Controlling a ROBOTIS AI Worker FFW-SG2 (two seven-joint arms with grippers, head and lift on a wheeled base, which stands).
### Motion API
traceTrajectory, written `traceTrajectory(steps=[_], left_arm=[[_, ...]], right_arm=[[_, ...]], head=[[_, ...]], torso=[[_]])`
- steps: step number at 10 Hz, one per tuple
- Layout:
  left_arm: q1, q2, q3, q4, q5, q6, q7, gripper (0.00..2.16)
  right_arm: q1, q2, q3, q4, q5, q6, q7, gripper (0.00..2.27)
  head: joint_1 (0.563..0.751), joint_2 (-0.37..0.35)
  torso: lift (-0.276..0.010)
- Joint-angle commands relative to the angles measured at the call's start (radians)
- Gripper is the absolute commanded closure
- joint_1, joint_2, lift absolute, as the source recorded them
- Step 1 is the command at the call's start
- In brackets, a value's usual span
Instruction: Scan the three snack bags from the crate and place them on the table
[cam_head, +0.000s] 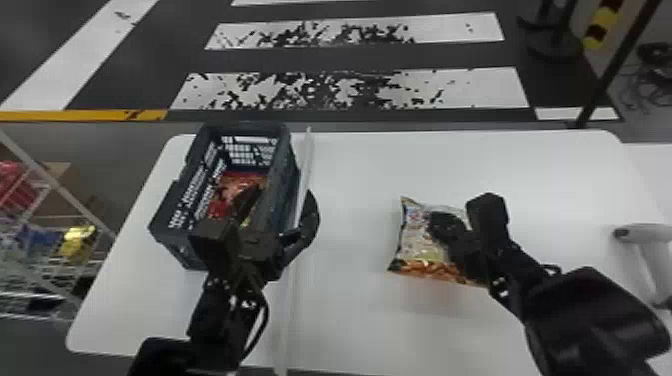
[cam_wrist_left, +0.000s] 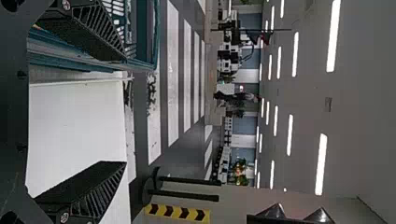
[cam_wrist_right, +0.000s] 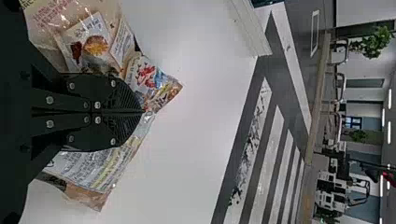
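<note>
the right tool (cam_wrist_right: 142, 112) is pinched tight on 1 snack bag (cam_head: 417, 245), over the tabletop (cam_head: 360, 325); whether the bag rests on it, i can't tell. outward to the robot's right lies the scanner (cam_head: 645, 237), nose toward the bag, handle toward the robot. the right arm is nearer, though its tool is taken. the left tool (cam_wrist_left: 125, 111), spread wide at the crate (cam_head: 170, 245), would have to cross over.

The left arm (cam_head: 205, 315) is black, with small white markings and a thin black cable (cam_head: 267, 317) looping alongside. The right arm (cam_head: 590, 315) is black too, its housing rounded and glossy. Its flat fingers (cam_wrist_right: 123, 98) have ridges and silver screws (cam_wrist_right: 97, 105).
</note>
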Motion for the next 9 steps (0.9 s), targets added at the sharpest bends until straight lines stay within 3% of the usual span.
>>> traceTrajectory(steps=[1, 4, 5, 9], left_arm=[[0.000, 0.000, -0.002, 0.001, 0.000, 0.000, 0.000, 0.08], [0.000, 0.000, -0.009, 0.001, 0.000, 0.000, 0.000, 0.08], [0.000, 0.000, -0.010, 0.001, 0.000, 0.000, 0.000, 0.08], [0.002, 0.002, -0.012, 0.001, 0.002, 0.000, -0.002, 0.08]], right_arm=[[0.018, -0.004, -0.004, -0.046, -0.001, 0.002, 0.001, 2.13], [0.118, -0.012, -0.024, -0.324, -0.003, 0.112, 0.016, 2.13], [0.134, -0.012, -0.012, -0.357, -0.010, 0.134, 0.036, 2.13], [0.121, -0.007, 0.054, -0.307, -0.021, 0.137, 0.075, 2.13]], head=[[0.695, 0.100], [0.695, 0.107], [0.695, 0.119], [0.695, 0.171]], torso=[[-0.062], [-0.062], [-0.062], [-0.062]])
